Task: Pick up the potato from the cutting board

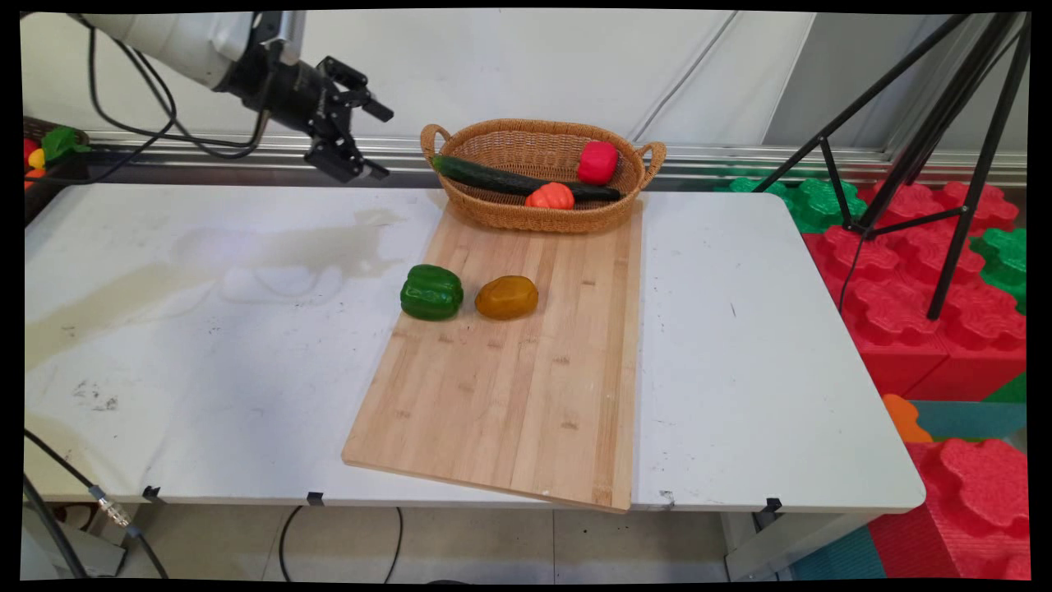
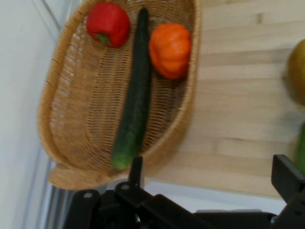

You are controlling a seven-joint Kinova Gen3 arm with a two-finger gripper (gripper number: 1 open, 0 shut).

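Wicker forms the oval basket [image 1: 538,215], which serves as the reference point for all positions below. It stands on the far end of a bamboo cutting board [image 1: 509,395], and the board lies on a white table [image 1: 205,345].

Contents of the basket:
- A dark green cucumber [image 1: 514,181] lies lengthwise in the basket, its left end propped on the rim
- A red bell pepper [image 1: 597,162] rests at the right end, beside the cucumber
- An orange pumpkin [image 1: 550,196] rests against the near wall, touching the cucumber

On the board, on the near side of the basket and well apart from it, a green bell pepper [image 1: 431,292] and a yellow-brown bell pepper [image 1: 506,297] lie side by side, close but not touching.

The black gripper [image 1: 366,140] hangs in the air to the left of the basket, near its left handle and above the far edge of the table. Its two fingers stand spread apart and hold nothing. The hand view looks down into the basket from this end, with the cucumber tip nearest to the fingers
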